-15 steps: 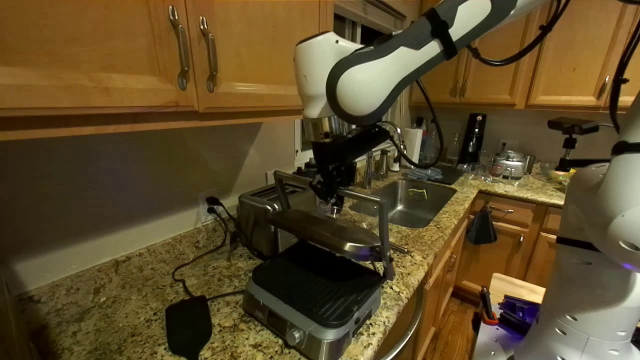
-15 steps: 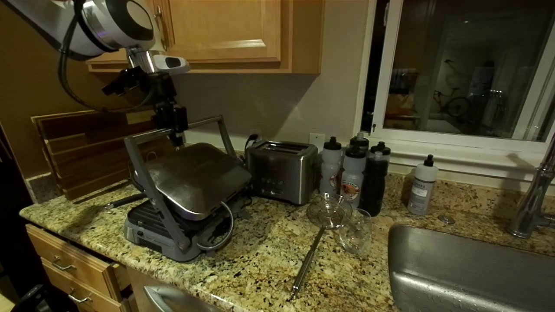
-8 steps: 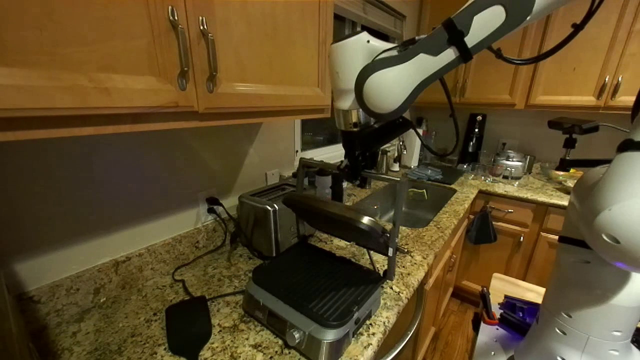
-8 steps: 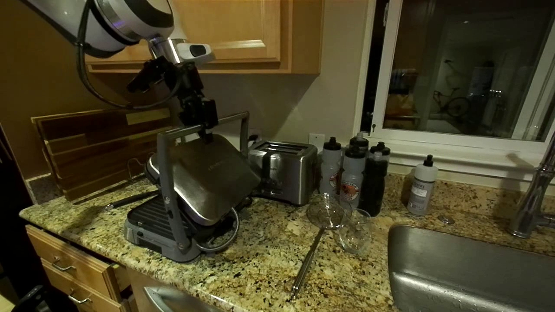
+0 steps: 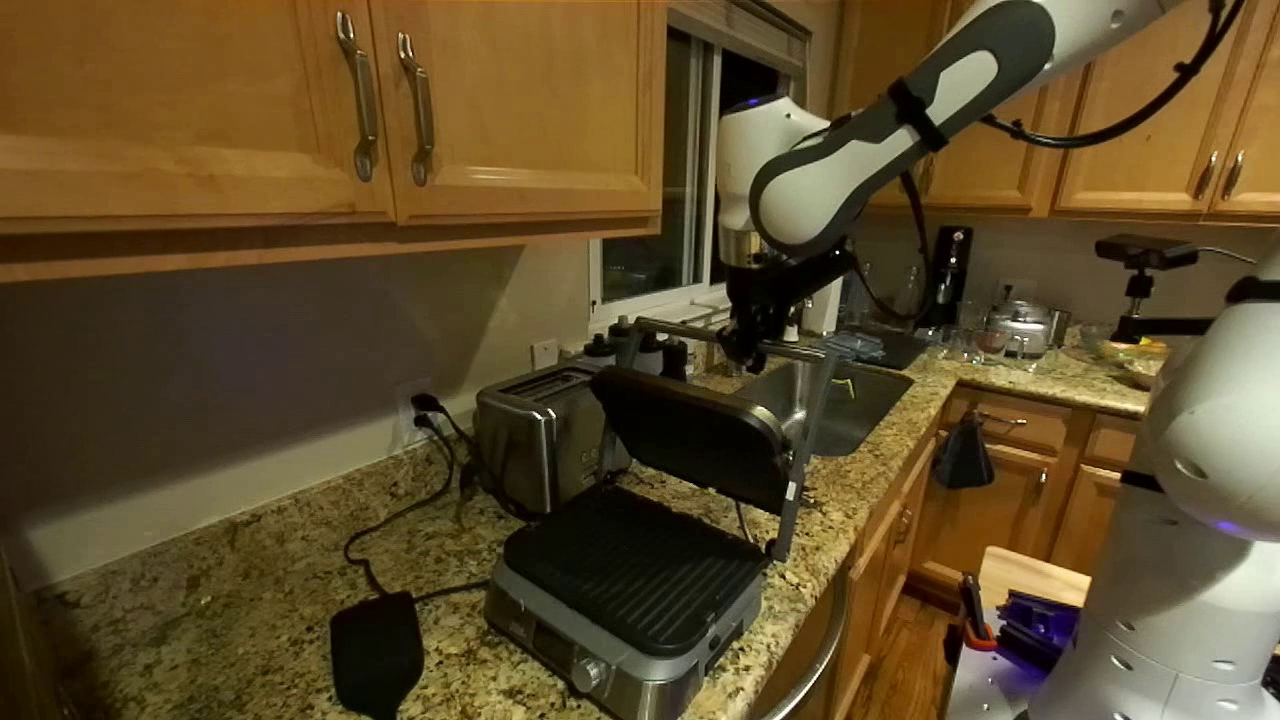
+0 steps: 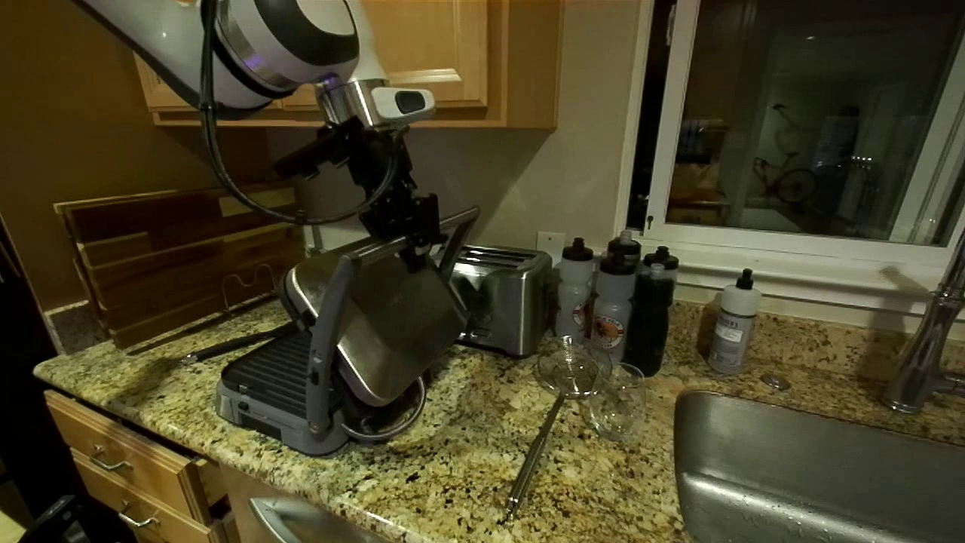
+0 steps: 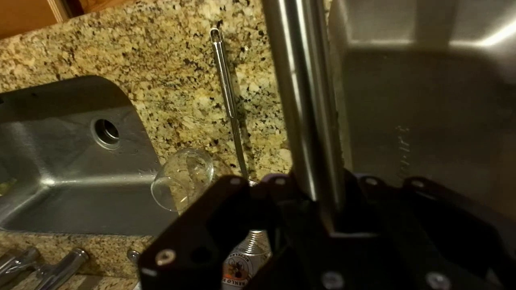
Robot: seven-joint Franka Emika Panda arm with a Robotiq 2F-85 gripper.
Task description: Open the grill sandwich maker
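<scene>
The grill sandwich maker stands on the counter with its brushed steel lid tilted up steeply, in both exterior views point(image 5: 690, 435) point(image 6: 403, 320). The dark ribbed lower plate point(image 5: 640, 565) is exposed on the black and grey base point(image 6: 279, 434). My gripper point(image 5: 742, 352) point(image 6: 416, 253) is at the middle of the handle bar point(image 5: 800, 352) point(image 6: 369, 251). In the wrist view the handle bar point(image 7: 302, 96) runs between the dark fingers of my gripper point(image 7: 318, 189), which are closed round it. The fingertips are partly hidden by the bar and shadow. The lid's outer face point(image 7: 403, 108) shows beside the bar.
A silver toaster point(image 5: 540, 440) point(image 6: 505, 294) stands close beside the grill. Several bottles point(image 6: 611, 302), clear glassware point(image 6: 618, 407) and a metal utensil point(image 6: 535, 452) lie between grill and sink point(image 6: 814, 452). A black flat tool point(image 5: 378, 640) lies in front. Wooden cabinets point(image 5: 510, 110) hang above.
The lid and handle have swung further up and back, towards the sink side. My gripper has moved along with the handle, and more of the ribbed plate shows.
</scene>
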